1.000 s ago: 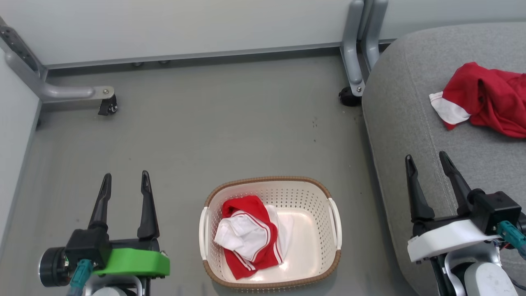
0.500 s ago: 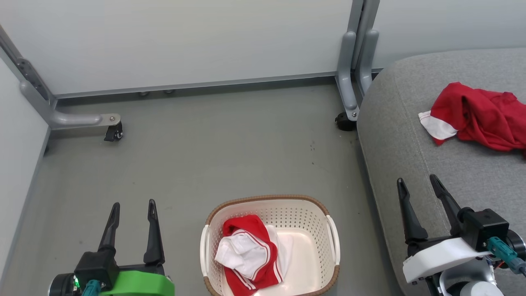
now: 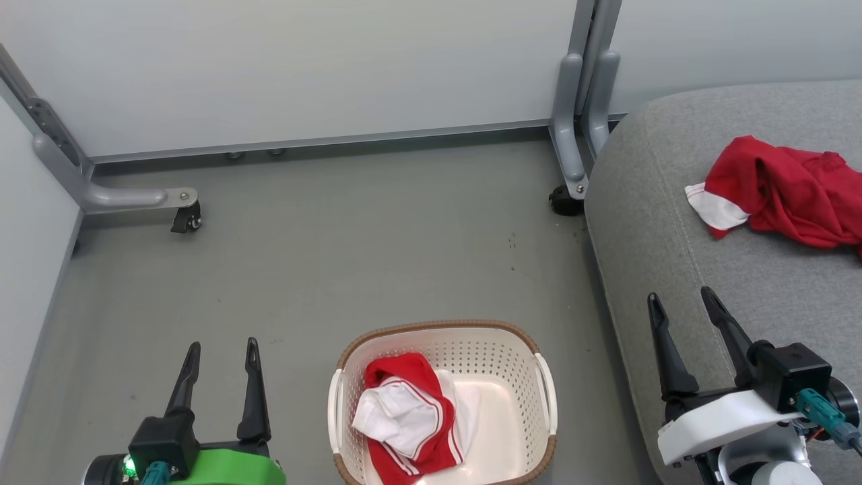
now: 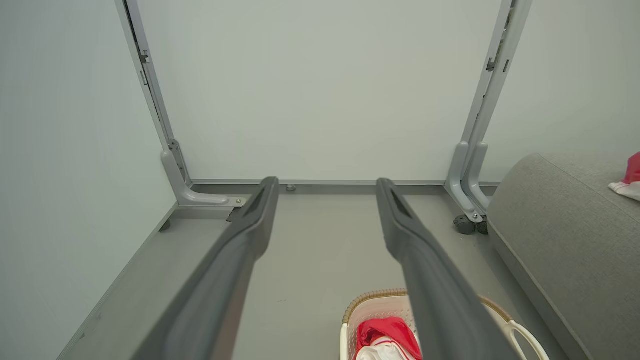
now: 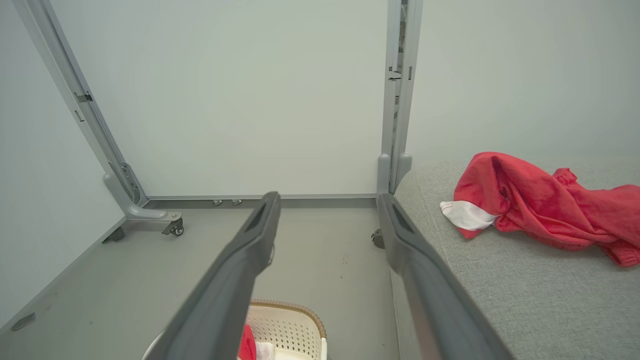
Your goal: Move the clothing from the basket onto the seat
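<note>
- Left hand (image 3: 223,343) is released, fingers spread wide with nothing between them. It hovers over the floor (image 3: 337,256), just left of the basket (image 3: 438,325).
- Right hand (image 3: 679,294) is likewise released and empty, poised above the near edge of the seat (image 3: 646,175).
- Plain red garment (image 3: 781,188), white cuff showing, lies crumpled on the seat, well apart from both hands. Half the job looks done.
- Striped garment (image 3: 404,411) sits bunched in the basket's left half; the right half is bare.
- Step in hand, by my reading: between carries, about to go for the second piece.
- Next move likely calls for one hand to drop into the basket and pinch a raised fold. It would then lift clear of the rim and swing right to the seat.
</note>
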